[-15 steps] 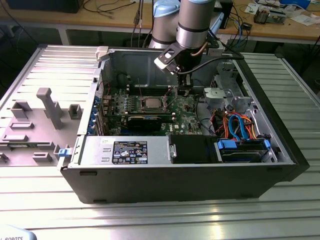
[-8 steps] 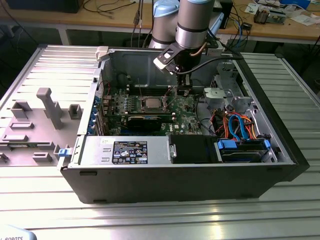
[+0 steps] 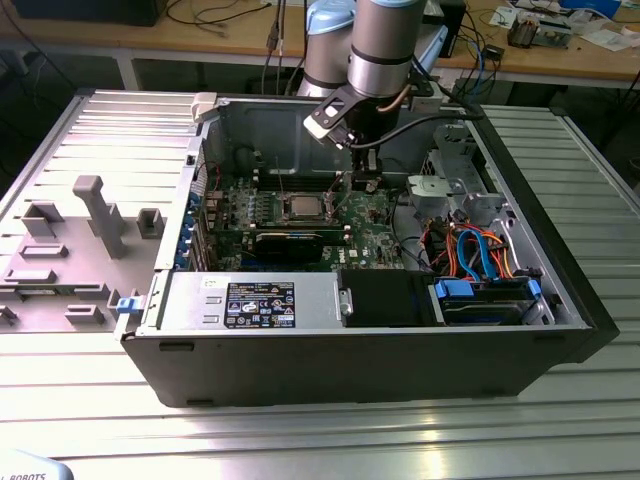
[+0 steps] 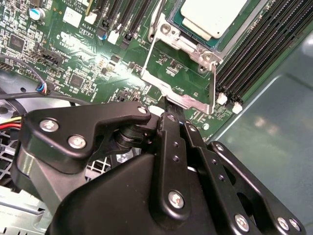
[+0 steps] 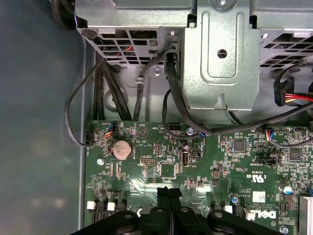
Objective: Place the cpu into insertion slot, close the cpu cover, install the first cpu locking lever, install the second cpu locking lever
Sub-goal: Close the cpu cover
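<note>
An open computer case [image 3: 350,365] lies on the ribbed metal desk [image 3: 320,440], with a cluttered wooden desk [image 3: 560,62] behind. The cpu [image 4: 215,14] sits in the insertion slot [image 4: 190,45]. The cpu cover [image 4: 190,101] stands raised, and the tool [image 4: 172,108], closed tight and empty, is at its free edge.

The exterior view looks down from high and some way back at the open computer case [image 3: 300,365] lying on its side, taking in the whole green motherboard [image 3: 232,215], with the arm reaching in from the far side. Both wrist cameras sit close above that same board and look past the black gripper [image 4: 169,105] [image 5: 168,192]. The second wrist view faces the cpu [image 4: 212,14] and cpu cover [image 4: 193,102], while the first wrist view faces the opposite way, toward the board's edge and the metal drive cage [image 5: 220,58].
</note>
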